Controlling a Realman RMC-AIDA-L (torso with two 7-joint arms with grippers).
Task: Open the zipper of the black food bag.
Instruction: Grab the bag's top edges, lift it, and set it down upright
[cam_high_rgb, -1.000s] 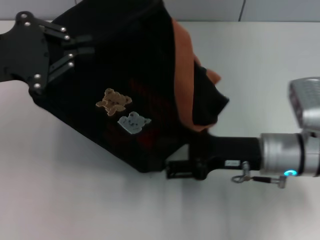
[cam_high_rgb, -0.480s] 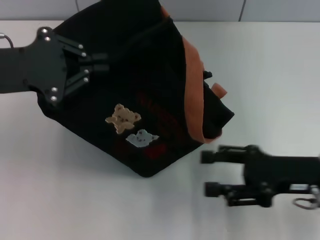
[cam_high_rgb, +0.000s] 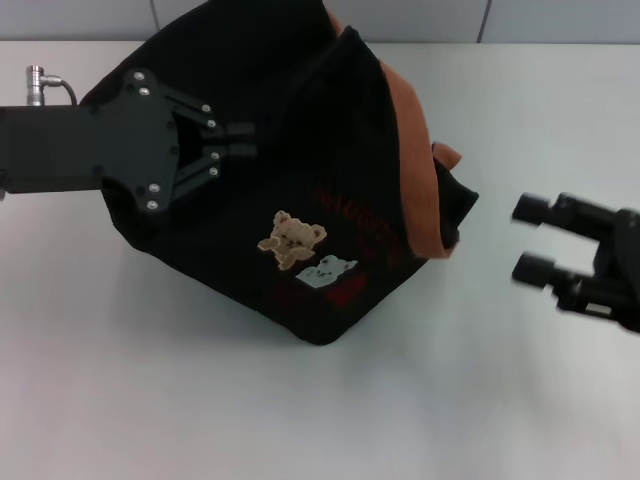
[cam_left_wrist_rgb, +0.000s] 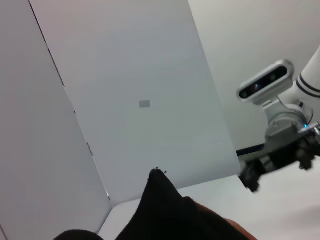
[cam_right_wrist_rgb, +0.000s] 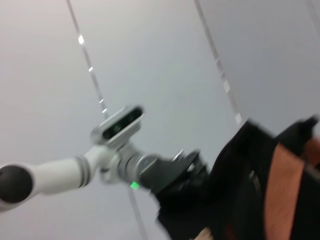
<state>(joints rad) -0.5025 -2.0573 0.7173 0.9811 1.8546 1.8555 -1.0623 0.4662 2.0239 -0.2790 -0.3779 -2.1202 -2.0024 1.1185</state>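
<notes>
The black food bag (cam_high_rgb: 330, 120) lies tilted on the white table, with its tan bear patch (cam_high_rgb: 292, 238) and pale-blue bear patch (cam_high_rgb: 326, 270) facing up. An orange-brown strap (cam_high_rgb: 412, 170) runs along its right edge. My left gripper (cam_high_rgb: 243, 140) rests on the bag's upper left, its fingertips drawn together on the black fabric. My right gripper (cam_high_rgb: 530, 238) hovers open to the right of the bag, apart from it. The zipper is black on black and I cannot make it out. The right wrist view shows the bag (cam_right_wrist_rgb: 240, 190) with the left arm (cam_right_wrist_rgb: 165, 172) on it.
White table (cam_high_rgb: 150, 400) lies in front of the bag and to both sides. A pale panelled wall (cam_high_rgb: 560, 20) stands right behind the table. In the left wrist view the right gripper (cam_left_wrist_rgb: 250, 177) shows beyond a peak of bag fabric (cam_left_wrist_rgb: 165, 210).
The left gripper and the bag moved together to the right and slightly nearer. The right gripper left the bag's lower corner, drew back to the right and now stands open.
</notes>
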